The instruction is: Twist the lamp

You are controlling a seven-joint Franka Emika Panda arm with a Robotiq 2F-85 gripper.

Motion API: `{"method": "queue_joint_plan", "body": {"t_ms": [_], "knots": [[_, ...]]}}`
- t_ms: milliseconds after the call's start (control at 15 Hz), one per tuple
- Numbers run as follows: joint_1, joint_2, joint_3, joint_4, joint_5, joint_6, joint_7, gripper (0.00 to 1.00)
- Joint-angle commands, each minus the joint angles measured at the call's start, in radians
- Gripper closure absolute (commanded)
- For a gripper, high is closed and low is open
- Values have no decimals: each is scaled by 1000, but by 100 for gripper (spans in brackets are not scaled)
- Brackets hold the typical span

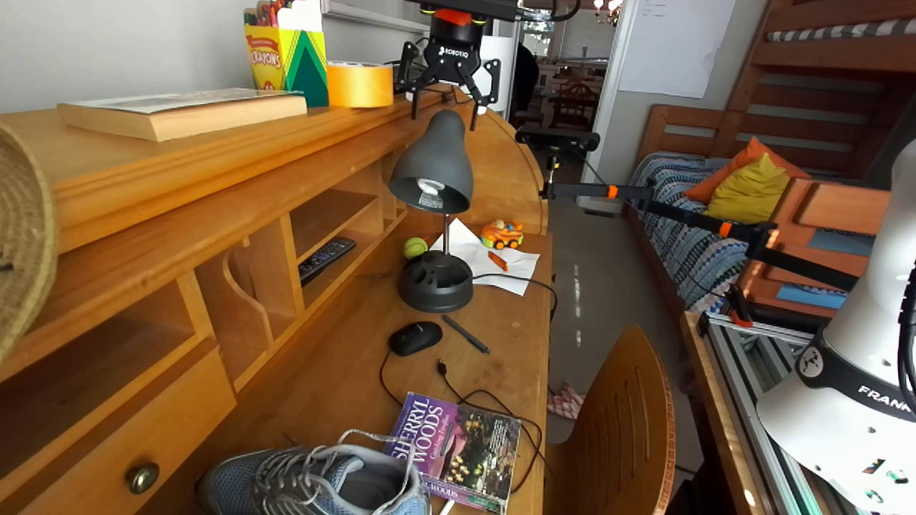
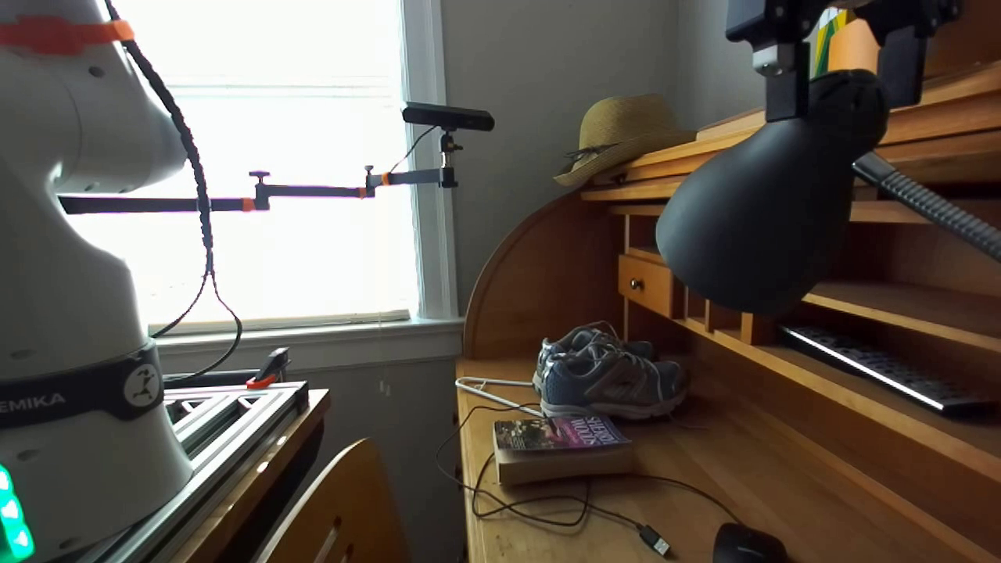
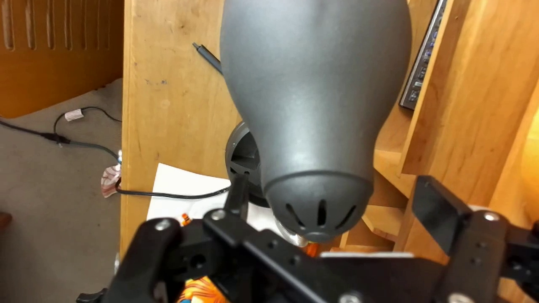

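Wooden desk surface, a bed in the background. On the surface stands the lamp, its grey shade tilted downward and round base between a white paper and a computer mouse. Above, the pincer is spread wide; its fingers flank the shade's vented end, gaps visible in the wrist view, and hold nothing.

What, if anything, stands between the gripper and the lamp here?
Nothing visible does. In the wrist view the gripper is open, its fingers to either side of the narrow end of the lamp, with no other object seen between them and the shade.
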Motion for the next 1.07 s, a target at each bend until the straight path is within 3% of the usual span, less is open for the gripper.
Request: {"method": "queue_joint_plan", "body": {"t_ms": [0, 67, 133, 400, 533, 600, 667, 733, 867, 933, 1000], "knots": [[24, 40, -22, 43, -28, -28, 35, 4], [27, 44, -24, 46, -29, -33, 35, 18], [30, 46, -25, 48, -31, -36, 35, 25], [37, 33, -27, 45, -33, -69, 23, 36], [39, 19, -27, 35, -34, -79, 17, 27], [39, 11, -27, 30, -35, -85, 13, 18], [39, 2, -27, 25, -35, -92, 7, 2], [40, -5, -27, 24, -36, -101, 4, 0], [39, -14, -27, 22, -35, -111, -1, 3], [38, -17, -27, 23, -38, -114, 1, 16], [38, -20, -28, 24, -39, -122, 1, 20]]}}
